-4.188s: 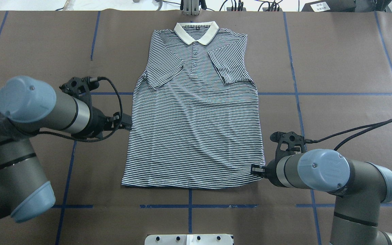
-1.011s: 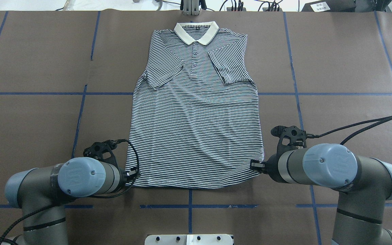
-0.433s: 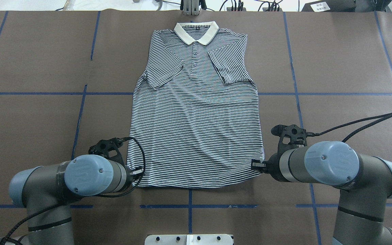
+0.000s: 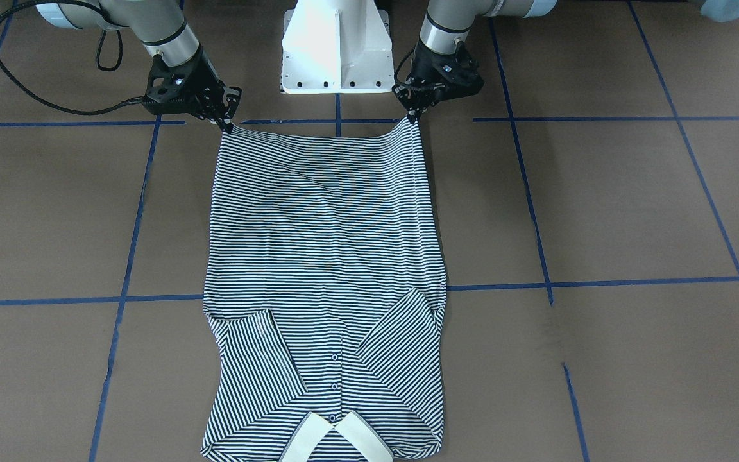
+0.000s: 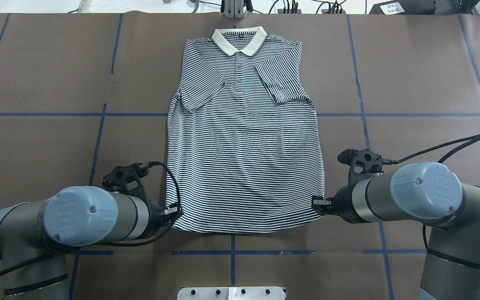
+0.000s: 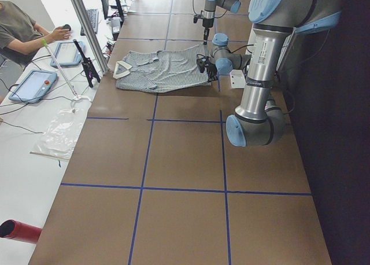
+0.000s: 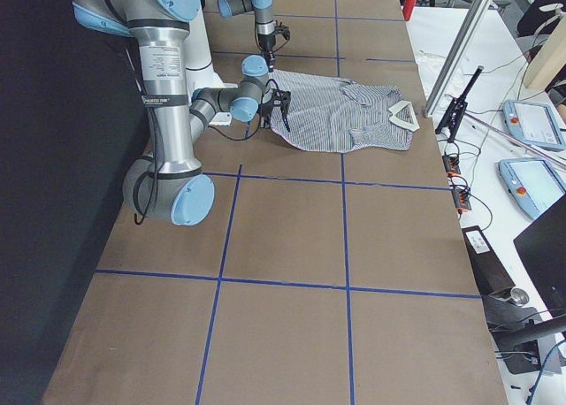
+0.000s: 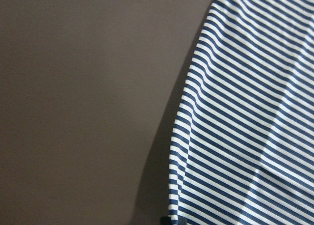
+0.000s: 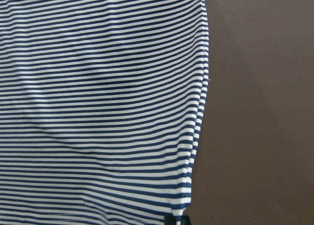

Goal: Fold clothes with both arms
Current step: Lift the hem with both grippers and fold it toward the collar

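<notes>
Hem of the shirt [image 5: 244, 146] has lifted; left gripper [image 4: 414, 114] and right gripper [image 4: 226, 124] clamp its corners.

Left arm [image 5: 81, 214] comes in from robot's left, wrist link low over table, pointing inward. Left gripper [image 5: 176, 211] closed, pinching one hem corner of shirt [image 5: 244, 158]. Right arm [image 5: 423, 196] mirrors it from opposite side. Right gripper [image 5: 317, 204] clamped on other hem corner. Both grippers angled downward, well apart.
</notes>
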Tool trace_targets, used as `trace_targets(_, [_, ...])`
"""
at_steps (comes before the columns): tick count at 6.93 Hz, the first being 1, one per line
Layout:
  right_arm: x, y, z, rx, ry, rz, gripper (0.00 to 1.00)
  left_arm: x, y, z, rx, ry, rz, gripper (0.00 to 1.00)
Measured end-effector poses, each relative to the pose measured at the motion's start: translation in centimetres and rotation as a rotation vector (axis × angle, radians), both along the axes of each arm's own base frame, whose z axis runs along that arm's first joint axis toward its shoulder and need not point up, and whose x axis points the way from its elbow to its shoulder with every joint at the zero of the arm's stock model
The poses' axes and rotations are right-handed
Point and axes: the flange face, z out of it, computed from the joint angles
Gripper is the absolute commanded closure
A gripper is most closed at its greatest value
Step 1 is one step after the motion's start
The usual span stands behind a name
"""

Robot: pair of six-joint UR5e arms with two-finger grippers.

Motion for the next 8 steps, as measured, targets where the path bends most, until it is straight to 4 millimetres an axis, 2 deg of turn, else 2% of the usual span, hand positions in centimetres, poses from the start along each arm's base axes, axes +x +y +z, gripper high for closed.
trace_targets(1, [1.8,1.1,-0.8,-0.013,-0.027,-0.032,1.00,-1.4,1.0,-1.3,-0.020,0.030,-0.005,1.00])
trace_targets(3, [5.5,3.7,-2.7,-0.057,-0.090,-0.132,1.00,-5.2,5.6,-4.5,-0.041,0.046,0.055,1.00])
trace_targets(4, [6.5,4.6,-3.4,-0.069,-0.111,-0.165,1.00,-7.3,7.9,-5.7,-0.045,0.048,0.097,1.00])
trace_targets(5, [6.8,5.0,-3.7,-0.064,-0.121,-0.184,1.00,-8.1,9.2,-6.2,-0.046,0.051,0.126,1.00])
trace_targets(6, [7.0,4.4,-3.9,-0.027,-0.127,-0.194,1.00,-8.1,9.7,-6.3,-0.043,0.050,0.139,1.00])
trace_targets(7, [7.4,2.7,-3.6,0.040,-0.121,-0.189,1.00,-7.8,9.0,-6.1,-0.031,0.038,0.127,1.00])
trace_targets(8, [7.7,-0.3,-2.6,0.128,-0.095,-0.176,1.00,-7.5,6.7,-5.4,0.001,0.010,0.094,1.00])
